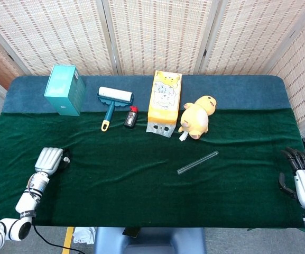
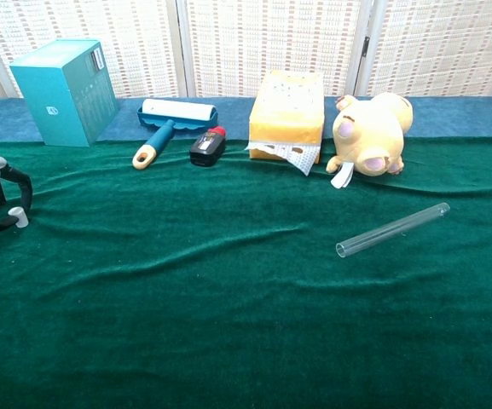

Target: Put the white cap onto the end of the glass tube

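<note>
A staged test bench in a lab is suggested. A green cloth [image 1: 141, 180] is spread beneath the left hand [image 1: 48, 159], and woven screens [image 1: 157, 34] are set well beyond it.

High head view, low chest view.

Both views are bright and evenly lit from above, with only soft, short shadows under objects. The green cloth [image 2: 228, 298] shows gentle sheen along its wrinkles. Focus is sharp throughout, without glare.
</note>
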Action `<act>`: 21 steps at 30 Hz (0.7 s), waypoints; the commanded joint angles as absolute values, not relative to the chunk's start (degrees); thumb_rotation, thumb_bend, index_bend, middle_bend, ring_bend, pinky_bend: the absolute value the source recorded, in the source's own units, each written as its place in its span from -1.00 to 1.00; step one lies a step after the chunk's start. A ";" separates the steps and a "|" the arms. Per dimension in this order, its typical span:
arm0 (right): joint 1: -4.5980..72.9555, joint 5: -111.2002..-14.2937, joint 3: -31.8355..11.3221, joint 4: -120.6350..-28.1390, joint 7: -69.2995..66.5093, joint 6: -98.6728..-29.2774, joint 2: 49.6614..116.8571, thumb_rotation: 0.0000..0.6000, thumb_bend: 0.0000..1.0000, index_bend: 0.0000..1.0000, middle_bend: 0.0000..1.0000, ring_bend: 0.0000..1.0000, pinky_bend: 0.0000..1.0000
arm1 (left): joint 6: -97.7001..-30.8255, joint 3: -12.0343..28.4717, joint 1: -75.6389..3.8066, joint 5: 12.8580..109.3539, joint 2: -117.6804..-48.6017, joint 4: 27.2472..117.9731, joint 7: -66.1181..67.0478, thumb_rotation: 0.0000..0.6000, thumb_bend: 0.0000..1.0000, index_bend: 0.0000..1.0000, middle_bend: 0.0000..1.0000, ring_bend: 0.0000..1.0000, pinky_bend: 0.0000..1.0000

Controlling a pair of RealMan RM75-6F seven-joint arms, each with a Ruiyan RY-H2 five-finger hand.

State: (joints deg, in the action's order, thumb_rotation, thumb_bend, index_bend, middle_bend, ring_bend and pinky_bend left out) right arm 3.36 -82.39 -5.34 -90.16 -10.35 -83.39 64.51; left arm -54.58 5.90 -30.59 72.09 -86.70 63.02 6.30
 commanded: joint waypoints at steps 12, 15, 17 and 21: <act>3.66 -82.96 -5.45 -90.49 -10.04 -83.44 64.10 1.00 0.32 -0.74 -0.75 -0.85 -1.00 | -56.08 6.13 -30.06 72.64 -85.43 64.56 5.47 1.00 -0.06 0.14 1.00 0.84 0.65; 4.03 -83.30 -5.58 -91.29 -8.96 -83.25 63.12 1.00 0.32 -0.74 -0.72 -0.83 -1.00 | -57.56 6.59 -29.50 73.08 -83.73 68.01 4.02 1.00 -0.06 0.14 1.00 0.84 0.65; 4.54 -83.82 -5.60 -92.16 -8.31 -82.77 62.31 1.00 0.32 -0.70 -0.67 -0.80 -1.00 | -58.14 6.78 -29.25 73.44 -82.26 70.45 3.11 1.00 -0.06 0.14 1.00 0.84 0.65; 5.94 -84.33 -5.98 -93.30 -5.80 -81.60 61.73 1.00 0.29 -0.60 -0.39 -0.59 -0.86 | -59.48 6.89 -28.79 73.90 -80.39 73.84 3.37 1.00 -0.06 0.14 1.00 0.84 0.65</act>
State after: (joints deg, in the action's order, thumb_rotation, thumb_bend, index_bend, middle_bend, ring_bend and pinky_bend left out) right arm 5.28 -84.18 -5.77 -92.80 -6.99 -82.23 61.91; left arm -58.66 6.73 -29.15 73.54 -81.37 72.59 3.52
